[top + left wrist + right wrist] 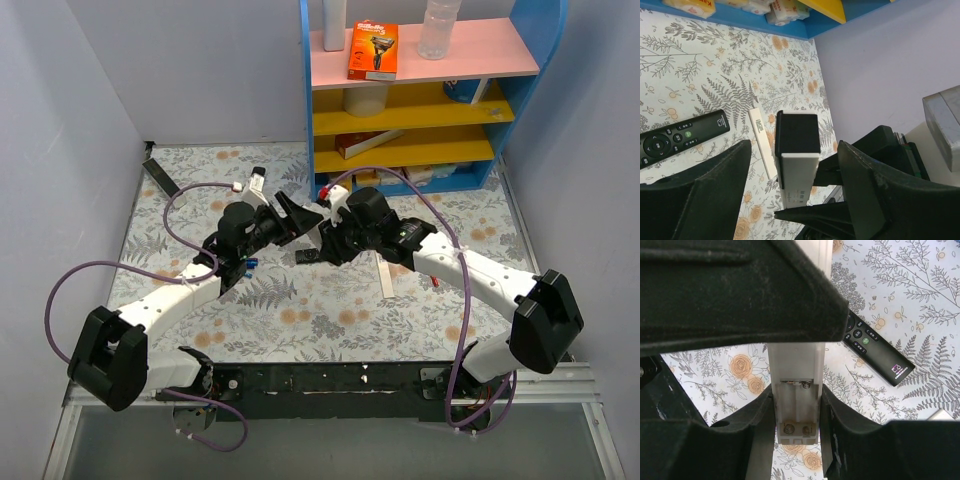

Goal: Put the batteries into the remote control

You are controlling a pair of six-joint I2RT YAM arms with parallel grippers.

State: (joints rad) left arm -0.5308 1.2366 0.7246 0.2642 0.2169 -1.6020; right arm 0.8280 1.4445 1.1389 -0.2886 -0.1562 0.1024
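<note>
Shelving first: blue shelf unit with pink and yellow boards stands at the far edge of the floral-print counter. On its pink board sits an orange razor box reading "Gillette", with a clear plastic bottle beside it. Black button remote lies flat on the counter, just beside a thin white back-cover strip. Another black bar-shaped remote lies well apart at the far left. Both arms crowd the middle of the top view and hide the work area.

Slim white bar-shaped remote control is lifted off the counter. Right pincer is clamped on it, one finger on each long side. Its back is off, and the open battery bay shows spring contacts. Left pincer straddles one end of the remote control with its jaws apart and a gap on each side. One big black left finger fills the top of the right wrist view. Small grey print on the remote control is too small to read.
</note>
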